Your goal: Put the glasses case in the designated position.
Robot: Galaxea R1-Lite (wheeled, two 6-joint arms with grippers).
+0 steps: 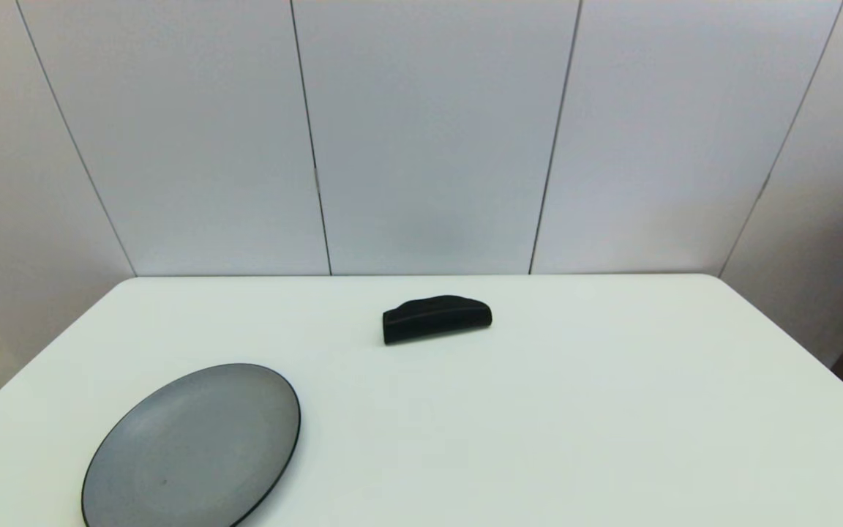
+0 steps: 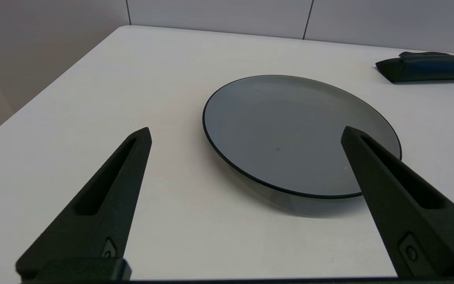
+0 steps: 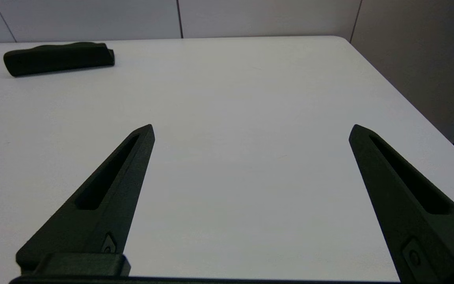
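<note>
Glasses case (image 1: 437, 318), matte black and arched, is seen at upper centre, apart from the round grey plate (image 1: 195, 448) at lower left. Left gripper (image 2: 246, 134) is spread wide, empty, the case far beyond. Right gripper (image 3: 252, 130) is likewise spread, empty.

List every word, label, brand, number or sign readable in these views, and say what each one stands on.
None: no readable text appears in any view.
glasses case: plain matte black, only a faint seam line, no brand or label.
grey plate: bare, unmarked.
white table: no print or sign.
left end effector and right end effector: open, black fingers with no lettering visible.
</note>
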